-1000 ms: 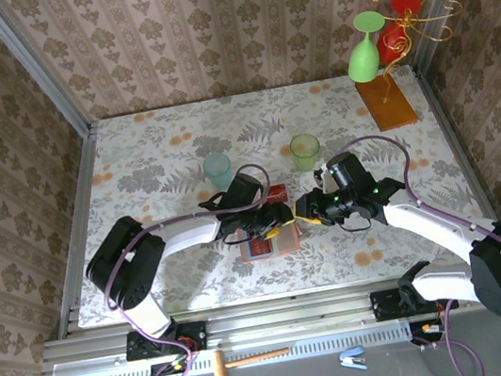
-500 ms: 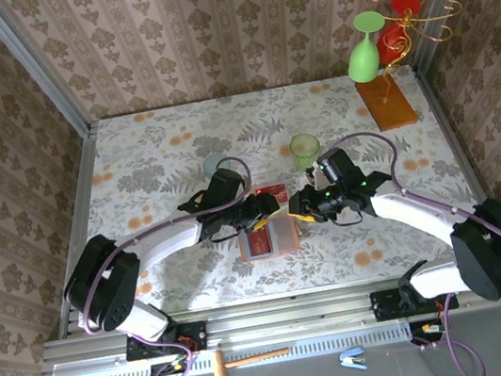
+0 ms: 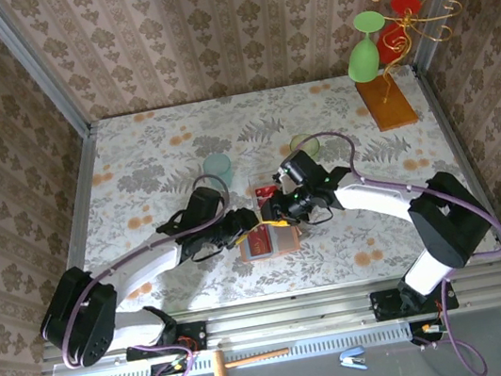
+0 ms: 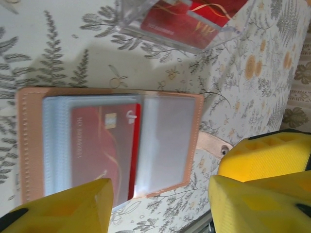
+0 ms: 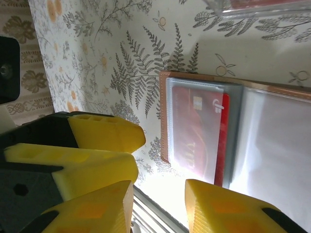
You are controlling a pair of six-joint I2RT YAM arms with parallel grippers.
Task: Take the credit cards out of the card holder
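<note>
The left gripper [image 4: 160, 194] has its blocky yellow fingers [image 4: 73, 204] spread wide and grasping nothing. They hang over one long edge of the card holder [image 4: 29, 141]. The right gripper [image 5: 159, 194] is likewise parted and empty, its fingers [image 5: 223, 208] above a corner of the same holder, close to the left arm's fingers.

The card holder lies open and flat on the tabletop [image 3: 147, 137], midway along the near edge and a little in from it. It is tan stitched leather, a rectangle with rounded corners. Inside are clear, slightly cloudy plastic sleeves over a grey-blue lining. One glossy red credit card [image 4: 104, 145] with a gold chip sits in a sleeve, and the facing sleeve looks bare.

Just beyond the holder, toward the far edge, stands a clear plastic tray [image 4: 141, 29] holding more red cards [image 4: 194, 14] with gold swirls.

The tabletop is covered in a pale cloth printed with grey ferns and orange blossoms. A pale blue-green cup [image 3: 217, 168] and a green cup [image 3: 304, 148] stand near the middle. At the far right corner a gold wire stand [image 3: 423, 13] on an orange-brown wooden base [image 3: 388, 105] carries a green glass [image 3: 363, 54] and a red glass [image 3: 401, 21]. Brown patterned wallpaper [image 3: 207, 33] encloses the table on three sides.
</note>
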